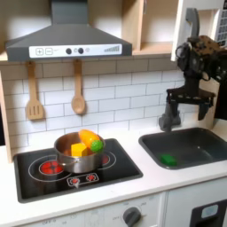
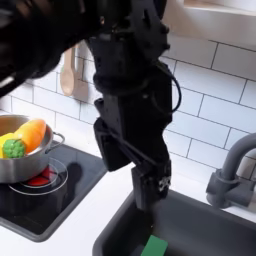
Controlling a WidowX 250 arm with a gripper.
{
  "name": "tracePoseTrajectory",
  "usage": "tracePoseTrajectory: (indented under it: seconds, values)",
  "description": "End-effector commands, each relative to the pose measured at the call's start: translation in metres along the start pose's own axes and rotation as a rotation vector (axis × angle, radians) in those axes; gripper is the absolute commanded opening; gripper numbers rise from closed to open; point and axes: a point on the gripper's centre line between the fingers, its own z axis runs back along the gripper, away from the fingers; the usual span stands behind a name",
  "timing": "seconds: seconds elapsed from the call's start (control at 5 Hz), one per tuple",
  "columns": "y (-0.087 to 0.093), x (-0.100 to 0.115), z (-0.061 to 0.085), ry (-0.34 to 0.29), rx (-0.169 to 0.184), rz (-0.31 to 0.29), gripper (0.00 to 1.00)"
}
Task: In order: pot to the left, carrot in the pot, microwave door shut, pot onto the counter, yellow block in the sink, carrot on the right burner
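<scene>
The steel pot (image 1: 66,162) (image 2: 22,165) stands on the black cooktop (image 1: 35,182). In it lies the orange-yellow carrot (image 1: 90,136) (image 2: 33,133) with its green tip, and a yellow block (image 1: 78,150) rests beside the carrot. My gripper (image 1: 183,120) (image 2: 125,175) hangs open and empty above the dark grey sink (image 1: 199,142) (image 2: 200,225), far to the right of the pot in both exterior views. The microwave door (image 1: 202,22) is at the top right of the first exterior view, partly behind my arm; I cannot tell whether it is shut.
A flat green piece (image 1: 167,160) (image 2: 152,245) lies in the sink. The faucet (image 2: 228,178) stands at the sink's back. Two wooden utensils (image 1: 34,93) hang on the tiled wall under the range hood (image 1: 66,40). Pale counter (image 1: 151,182) runs between cooktop and sink.
</scene>
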Motion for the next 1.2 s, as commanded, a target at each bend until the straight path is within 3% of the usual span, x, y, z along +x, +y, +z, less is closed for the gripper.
tracePoseTrajectory:
  seconds: [0.0,1.0]
  values:
    - [0.018,0.006,0.001,-0.014,0.015,0.014,1.0]
    - [0.052,0.019,-0.001,-0.043,0.045,0.043,1.0]
